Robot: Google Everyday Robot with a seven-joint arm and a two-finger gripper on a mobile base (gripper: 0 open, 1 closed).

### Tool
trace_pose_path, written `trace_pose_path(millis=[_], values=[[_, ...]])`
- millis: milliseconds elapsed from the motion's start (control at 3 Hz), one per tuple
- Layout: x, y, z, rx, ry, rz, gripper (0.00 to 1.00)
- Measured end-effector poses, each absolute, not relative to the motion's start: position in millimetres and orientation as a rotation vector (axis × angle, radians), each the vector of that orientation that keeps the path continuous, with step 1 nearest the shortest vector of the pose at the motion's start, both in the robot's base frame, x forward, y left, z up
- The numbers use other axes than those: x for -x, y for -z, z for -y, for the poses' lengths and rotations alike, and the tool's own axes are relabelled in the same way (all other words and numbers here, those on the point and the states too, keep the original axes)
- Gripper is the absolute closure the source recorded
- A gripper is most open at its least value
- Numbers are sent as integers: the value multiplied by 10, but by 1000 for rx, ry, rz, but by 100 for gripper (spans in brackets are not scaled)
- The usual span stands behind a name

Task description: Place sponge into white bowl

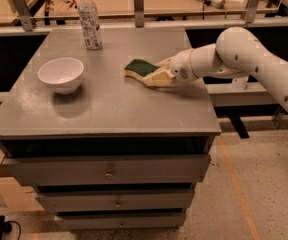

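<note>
A: One view on record, the camera view. Where is the gripper?

B: Gripper (157,77) is low over the grey cabinet top (109,106), right of centre. It is at the right end of the sponge (138,67) and looks to be touching it.

A: Clamped on the sponge?

B: It is closing on it.

A: Sponge position?

B: It lies on the cabinet top, dark green face up, with the yellow foam edge showing along its near side. It is well apart from the white bowl (60,74).

A: The bowl?

B: Upright on the left part of the top, mouth up.

A: Other items?

B: A plastic bottle (90,21) stands upright near the back edge, behind the bowl. The white arm (244,54) reaches in from the right. A stack of drawers (109,170) sits below the top.
</note>
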State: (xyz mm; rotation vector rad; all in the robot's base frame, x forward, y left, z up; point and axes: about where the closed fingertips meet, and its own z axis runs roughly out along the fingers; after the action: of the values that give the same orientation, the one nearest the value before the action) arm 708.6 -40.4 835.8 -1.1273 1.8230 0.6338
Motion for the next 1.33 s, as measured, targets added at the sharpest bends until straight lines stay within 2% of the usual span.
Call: trace_pose_path(millis=[333, 667, 1333], values=[[-6851, -8751, 128, 1243, -677, -1710, 100], [-6579, -9236, -208, 1397, -721, -1587, 100], [-6440, -9585, -775, 1713, -672, -1539, 100]])
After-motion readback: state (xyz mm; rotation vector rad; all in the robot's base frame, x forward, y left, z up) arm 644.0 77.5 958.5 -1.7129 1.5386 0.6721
